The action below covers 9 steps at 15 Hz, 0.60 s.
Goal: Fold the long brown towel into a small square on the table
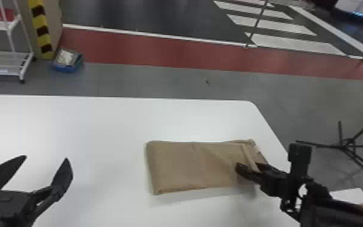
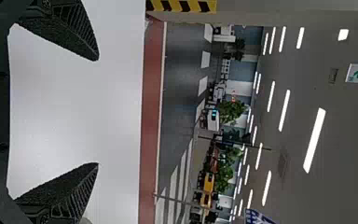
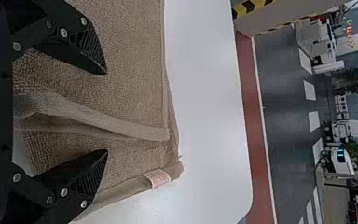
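The brown towel point(image 1: 190, 164) lies folded into a flat rectangle on the white table, its long sides running left to right. At its right end my right gripper point(image 1: 251, 169) is low over the cloth, fingers apart. In the right wrist view the towel point(image 3: 130, 60) has a raised folded edge running between the spread fingers of my right gripper point(image 3: 106, 112), and a small tag sits on a lower layer's border. Over the table, well left of the towel, my left gripper point(image 1: 45, 160) is open and holds nothing. The left wrist view also has the left gripper point(image 2: 98, 112), fingers wide apart.
The white table point(image 1: 99, 120) has its far right corner just beyond the towel, and its right edge runs beneath the right arm. Past that edge a black tripod stand point(image 1: 348, 145) stands on the floor. A blue box point(image 1: 67, 62) and a white rack point(image 1: 3, 62) are behind the table.
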Available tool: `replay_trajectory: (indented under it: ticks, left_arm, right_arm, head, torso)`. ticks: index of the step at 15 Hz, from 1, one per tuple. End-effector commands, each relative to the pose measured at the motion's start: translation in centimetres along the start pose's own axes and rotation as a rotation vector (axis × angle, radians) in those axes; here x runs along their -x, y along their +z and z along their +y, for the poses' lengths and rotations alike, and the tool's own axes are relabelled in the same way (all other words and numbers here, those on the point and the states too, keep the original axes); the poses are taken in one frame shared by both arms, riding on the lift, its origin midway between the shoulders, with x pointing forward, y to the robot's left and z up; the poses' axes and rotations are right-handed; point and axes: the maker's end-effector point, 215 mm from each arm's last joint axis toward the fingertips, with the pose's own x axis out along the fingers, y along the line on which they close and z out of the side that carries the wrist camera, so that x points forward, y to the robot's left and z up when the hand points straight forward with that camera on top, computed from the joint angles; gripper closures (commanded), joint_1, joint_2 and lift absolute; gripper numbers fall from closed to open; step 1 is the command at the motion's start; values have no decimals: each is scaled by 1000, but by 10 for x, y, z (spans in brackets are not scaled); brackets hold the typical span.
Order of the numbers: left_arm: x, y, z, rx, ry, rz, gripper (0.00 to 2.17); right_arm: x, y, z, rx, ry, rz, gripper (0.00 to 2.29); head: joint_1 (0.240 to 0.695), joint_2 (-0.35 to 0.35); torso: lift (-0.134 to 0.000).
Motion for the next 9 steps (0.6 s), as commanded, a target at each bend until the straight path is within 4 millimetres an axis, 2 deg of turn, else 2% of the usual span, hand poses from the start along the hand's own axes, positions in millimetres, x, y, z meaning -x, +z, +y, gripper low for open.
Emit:
replay_trajectory:
  ticks: [1, 3, 4, 5, 7, 8, 9]
  left_arm:
    - [-1, -2, -2, 0, -6, 3, 70]
    - [-2, -1, -2, 0, -6, 2, 70]
    - [-2, -1, -2, 0, -6, 2, 70]
    - [-2, -1, -2, 0, -6, 2, 70]
    - [-2, -1, -4, 1, -10, 2, 70]
    - [-3, -1, -4, 1, -10, 1, 70]
    - [-3, 0, -4, -1, -11, -1, 70]
  right_arm:
    - [-3, -3, 2, 16, -3, 12, 485]
    - [0, -1, 2, 9, 0, 3, 545]
    - [1, 1, 0, 7, -1, -5, 724]
    - [2, 1, 0, 4, 1, -5, 792]
    - [2, 1, 1, 4, 1, -7, 795]
    - [3, 2, 2, 3, 4, -10, 967]
    - [3, 1, 2, 1, 3, -7, 1335]
  head:
    - [695, -289]
    - [695, -288]
    - [695, -288]
    - [695, -288]
    - [695, -290]
    - [695, -291]
    - [695, -292]
  torso:
    - [-111]
    - [-111]
    - [-111]
    - [-111]
    - [-111]
    - [-111]
    - [-111]
